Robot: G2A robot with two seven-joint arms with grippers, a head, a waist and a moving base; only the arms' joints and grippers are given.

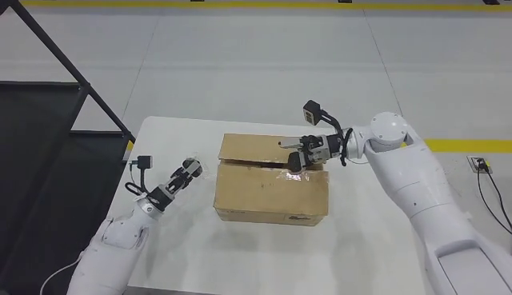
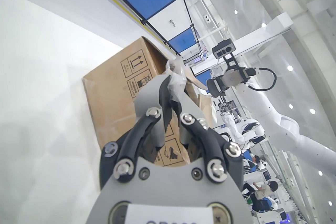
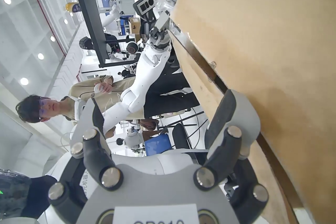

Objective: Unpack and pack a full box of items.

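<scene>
A brown cardboard box (image 1: 270, 185) stands in the middle of the white table (image 1: 172, 139); its far flap (image 1: 248, 147) is slightly raised along a dark seam. My left gripper (image 2: 166, 83) hovers over the table left of the box (image 2: 118, 83), shut on a crumpled strip of clear tape (image 2: 176, 78). In the top view that gripper (image 1: 191, 168) is clear of the box. My right gripper (image 1: 295, 158) hangs over the box top at the seam, open. In its own view the gripper (image 3: 160, 101) has one finger (image 3: 232, 109) against the flap edge of the box (image 3: 262, 25).
A black metal frame with dark netting (image 1: 48, 135) stands off the table's left side. Bare table lies left of and in front of the box. A yellow floor line (image 1: 468, 145) runs behind the right arm.
</scene>
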